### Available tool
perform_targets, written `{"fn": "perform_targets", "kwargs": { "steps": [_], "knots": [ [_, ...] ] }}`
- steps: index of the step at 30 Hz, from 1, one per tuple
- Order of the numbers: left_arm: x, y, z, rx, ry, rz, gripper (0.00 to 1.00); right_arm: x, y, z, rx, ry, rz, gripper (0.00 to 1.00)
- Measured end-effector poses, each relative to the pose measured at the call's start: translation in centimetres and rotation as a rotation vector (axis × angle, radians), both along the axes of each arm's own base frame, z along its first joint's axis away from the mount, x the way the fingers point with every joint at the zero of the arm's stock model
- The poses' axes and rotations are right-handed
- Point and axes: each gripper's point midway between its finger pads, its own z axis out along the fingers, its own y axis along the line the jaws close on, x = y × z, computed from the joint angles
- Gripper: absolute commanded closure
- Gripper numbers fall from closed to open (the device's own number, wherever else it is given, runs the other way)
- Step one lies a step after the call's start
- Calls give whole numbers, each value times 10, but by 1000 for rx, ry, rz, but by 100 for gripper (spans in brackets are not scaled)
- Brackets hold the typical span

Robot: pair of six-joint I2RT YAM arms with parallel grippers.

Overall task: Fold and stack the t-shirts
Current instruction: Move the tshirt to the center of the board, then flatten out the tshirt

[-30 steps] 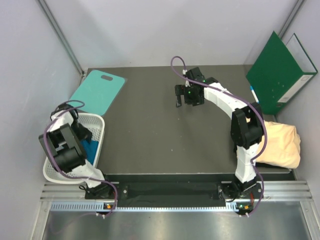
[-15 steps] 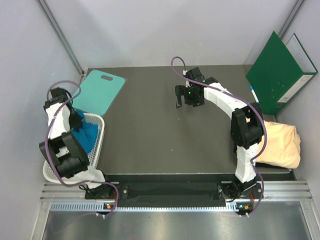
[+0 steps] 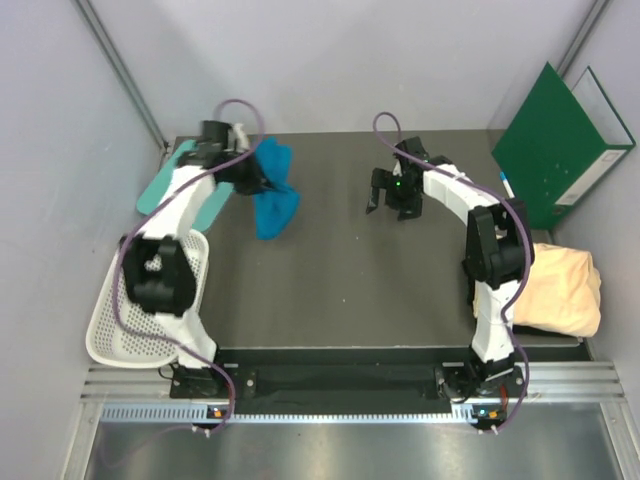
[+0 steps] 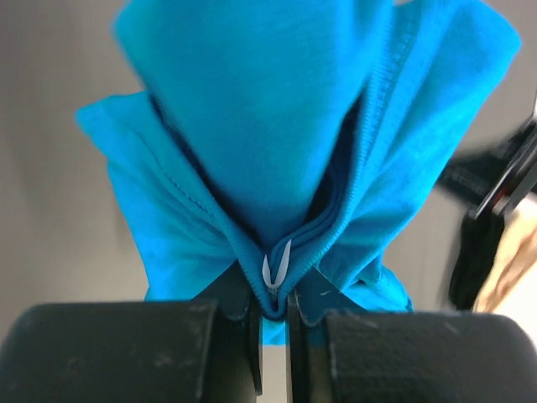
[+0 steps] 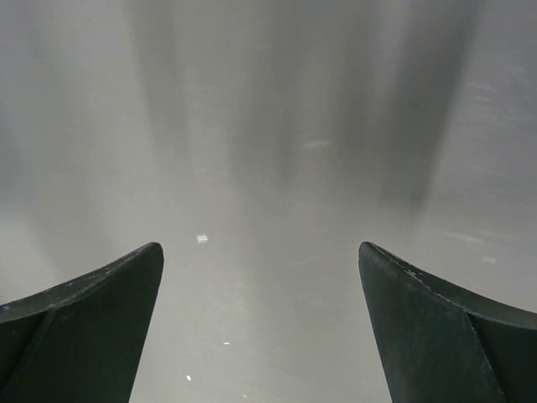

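Observation:
The bright blue t-shirt [image 3: 272,200] hangs bunched above the back left of the dark table [image 3: 330,280]. My left gripper [image 3: 250,170] is shut on it. In the left wrist view the jaws of that gripper [image 4: 273,306] pinch the ribbed neckline, and the blue cloth [image 4: 268,126] fills most of the frame. The pale cream t-shirt [image 3: 565,290] lies as a folded bundle at the right edge of the table. My right gripper [image 3: 390,195] hovers open over the back middle. Its wrist view shows the gripper [image 5: 260,260] with only bare table between its fingers.
A teal board [image 3: 160,185] lies at the back left, partly under my left arm. The white mesh basket [image 3: 135,320] sits at the near left. A green binder [image 3: 555,145] leans against the right wall.
My left gripper shut on the blue t-shirt in the basket, lifted it out and carried it to the back of the table. My right gripper shifted slightly to the right.

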Motion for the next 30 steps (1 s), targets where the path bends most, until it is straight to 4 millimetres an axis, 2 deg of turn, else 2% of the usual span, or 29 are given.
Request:
{"fn": "perform_targets", "kwargs": {
  "steps": [2, 4, 5, 7, 11, 15, 20, 23, 26, 30],
  "knots": [
    [5, -56, -36, -9, 88, -131, 100, 1, -16, -7, 4, 24, -42, 0],
    [1, -100, -65, -3, 181, -230, 100, 0, -30, -12, 3, 44, -80, 0],
    [0, -115, -75, -1, 211, -265, 58, -1, -37, -13, 4, 51, -99, 0],
    [1, -142, -95, 8, 268, -341, 1, -2, -46, -11, 6, 52, -122, 0],
    [9, -169, -118, 29, 313, -431, 1, -3, -48, 6, 23, 17, -134, 0],
    [6, -172, -123, 64, 311, -461, 1, 0, -45, 22, 51, -25, -132, 0],
    [6, -144, -104, 59, 258, -396, 1, 2, -42, 24, 70, -31, -134, 0],
    [28, -119, -90, 65, 197, -333, 1, 2, -40, 26, 83, -30, -133, 0],
    [51, -101, -87, 98, 160, -285, 1, 2, -38, 26, 91, -28, -131, 0],
    [72, -101, -101, 138, 141, -282, 6, 2, -38, 26, 94, -28, -130, 0]
  ]
}}
